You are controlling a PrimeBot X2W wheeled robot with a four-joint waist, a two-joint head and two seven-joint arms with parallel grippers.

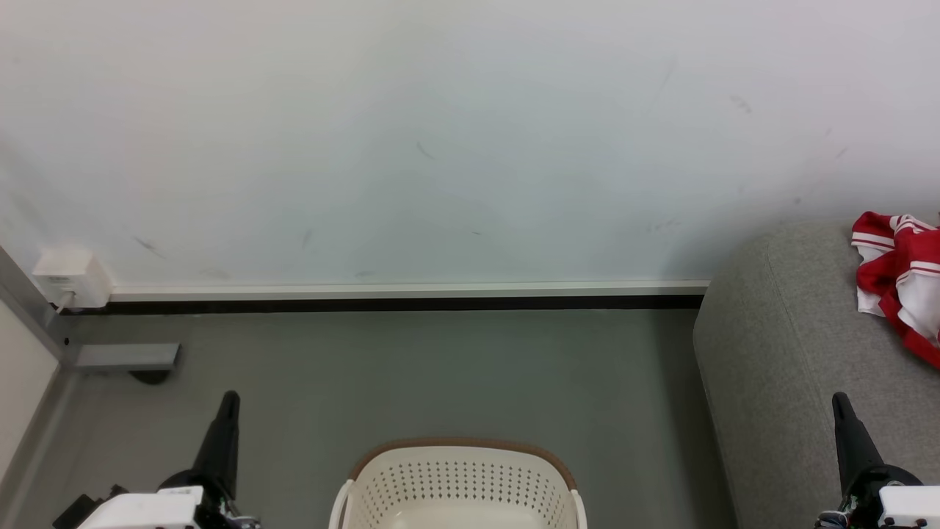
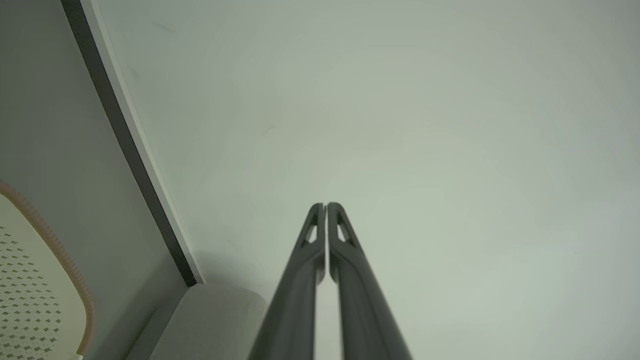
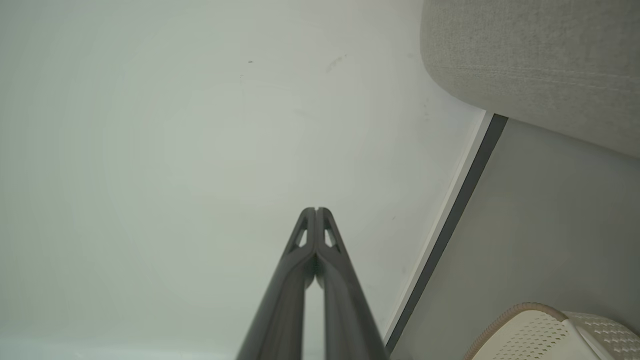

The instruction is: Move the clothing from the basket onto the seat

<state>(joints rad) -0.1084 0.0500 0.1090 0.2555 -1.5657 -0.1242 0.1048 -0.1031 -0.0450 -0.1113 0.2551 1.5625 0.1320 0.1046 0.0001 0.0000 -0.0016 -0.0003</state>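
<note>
Now clothing (image 1: 899, 283) on seat (image 1: 771, 353); basket (image 1: 459, 477) apart; perhaps socket (image 1: 70, 279) leftward.

1. The head camera looks forward and down from well back at the wall (image 1: 440, 132) and floor (image 1: 440, 367), with the basket (image 1: 455, 481) at 6 o'clock and the seat (image 1: 771, 330) at 4 o'clock.
2. The left wrist camera looks along the left gripper (image 2: 325, 205) at the wall, rolled sideways, with the basket at 8 o'clock.
3. The right wrist camera looks along the right gripper (image 3: 316, 210), with the seat at 1 o'clock and the basket at 5 o'clock.
4. All three views share the wall, skirting (image 1: 404, 294), basket and seat.
</note>
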